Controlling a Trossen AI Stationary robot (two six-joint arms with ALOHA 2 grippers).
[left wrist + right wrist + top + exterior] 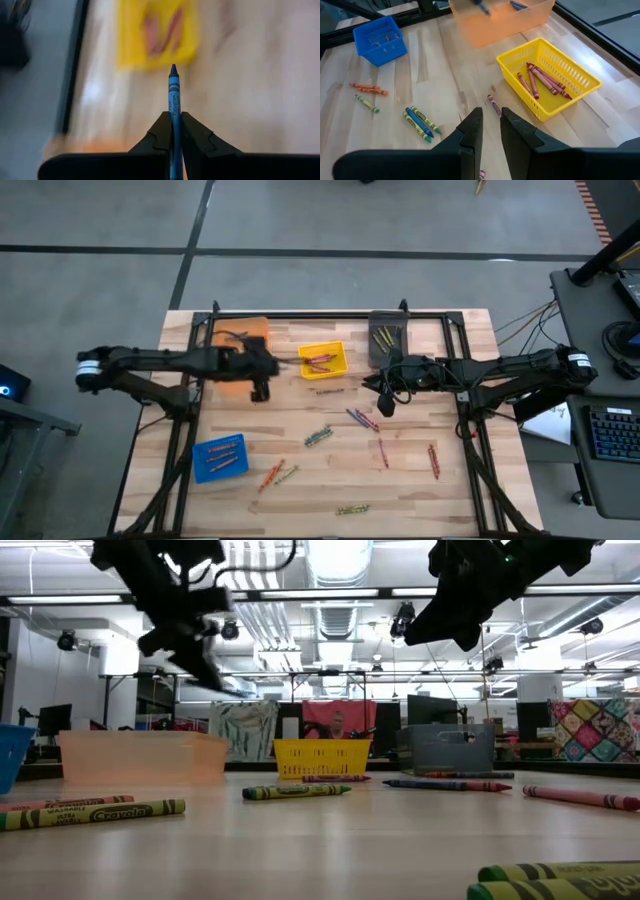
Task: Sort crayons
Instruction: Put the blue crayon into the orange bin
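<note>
At the left of the high view, the left hand [262, 370] pinches a blue crayon [173, 107] beside the orange bin [236, 352]. Mid-frame, a few red crayons [320, 360] lie in the yellow bin [322, 360]. Further right, the right hand [385, 402] hovers narrow and empty above loose crayons [362, 419] on the table [400, 480].

Beyond the left gripper's fingertips [172, 120], the yellow basket [156, 35] and the table are smeared by blur. The blue crayon [173, 100] pinched there has its lower end cut off by the frame edge. Between the right gripper's fingers [472, 131], the gap shows nothing held.
</note>
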